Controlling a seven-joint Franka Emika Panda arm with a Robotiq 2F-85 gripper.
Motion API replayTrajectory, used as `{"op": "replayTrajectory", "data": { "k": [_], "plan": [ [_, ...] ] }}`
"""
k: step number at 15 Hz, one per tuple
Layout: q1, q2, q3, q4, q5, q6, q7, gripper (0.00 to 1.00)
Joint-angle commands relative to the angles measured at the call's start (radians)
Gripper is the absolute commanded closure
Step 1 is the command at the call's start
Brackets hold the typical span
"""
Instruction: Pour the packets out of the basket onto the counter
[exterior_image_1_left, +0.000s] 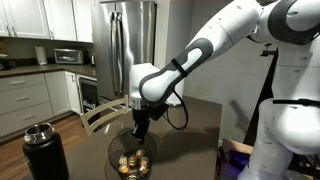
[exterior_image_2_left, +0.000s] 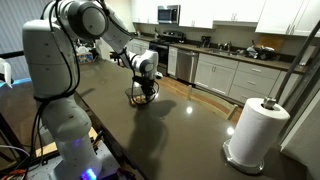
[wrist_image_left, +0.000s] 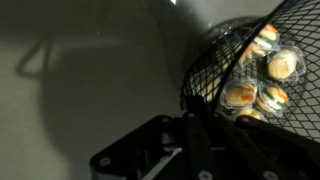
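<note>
The tool (exterior_image_1_left: 141, 129) clamps the rim of the one wire basket (exterior_image_1_left: 114, 156) on the dark table (exterior_image_2_left: 190, 130) near one black flask (exterior_image_1_left: 45, 152); at least five tan packets (wrist_image_left: 240, 95) show through its mesh

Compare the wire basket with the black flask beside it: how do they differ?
The basket is see-through dark wire mesh; the flask is solid black. The basket is wide and bowl-shaped, while the flask is a narrow upright cylinder. The basket is open on top with tan packets showing inside; the flask is open on top too, but its contents are hidden. Both are dark and round.
</note>
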Motion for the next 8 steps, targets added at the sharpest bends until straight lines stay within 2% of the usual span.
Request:
{"op": "replayTrajectory", "data": {
  "k": [1,4,8],
  "plan": [
    [0.017,-0.08,-0.002,-0.007,-0.059,-0.064,0.071,1.0],
    [0.022,-0.117,-0.008,0.0,-0.215,-0.086,0.219,0.99],
    [0.007,-0.149,-0.008,0.025,-0.475,-0.134,0.46,0.99]
  ]
}}
